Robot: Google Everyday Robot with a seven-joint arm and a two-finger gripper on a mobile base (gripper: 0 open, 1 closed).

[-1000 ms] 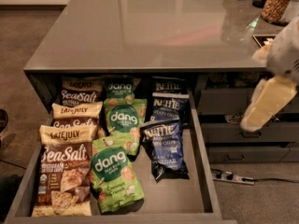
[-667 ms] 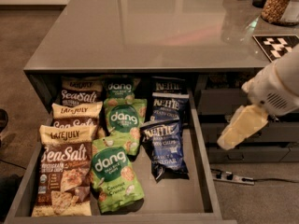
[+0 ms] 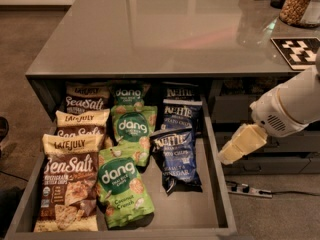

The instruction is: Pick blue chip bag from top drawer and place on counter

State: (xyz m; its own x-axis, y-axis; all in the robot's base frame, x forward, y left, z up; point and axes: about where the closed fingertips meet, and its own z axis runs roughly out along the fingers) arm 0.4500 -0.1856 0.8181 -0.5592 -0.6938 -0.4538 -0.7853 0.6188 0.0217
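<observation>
The glossy grey counter [image 3: 165, 29] fills the upper view. Under its edge the top drawer [image 3: 186, 208] stands pulled out, holding three rows of snack bags. The white arm [image 3: 292, 106] reaches in from the right. The brown Late July bags [image 3: 67, 184] fill the left row and the green Dang bags [image 3: 122, 186] the middle. The blue chip bag [image 3: 176, 156] lies at the front of the right row, with two like it behind. The pale gripper [image 3: 239, 146] hangs outside the drawer's right wall, apart from the bag; I cannot tell whether it is apart or together.

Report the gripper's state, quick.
Gripper: open or shut cannot be told; it holds no bag and hangs just outside the right wall of the top drawer, beside the front blue chip bag.
</observation>
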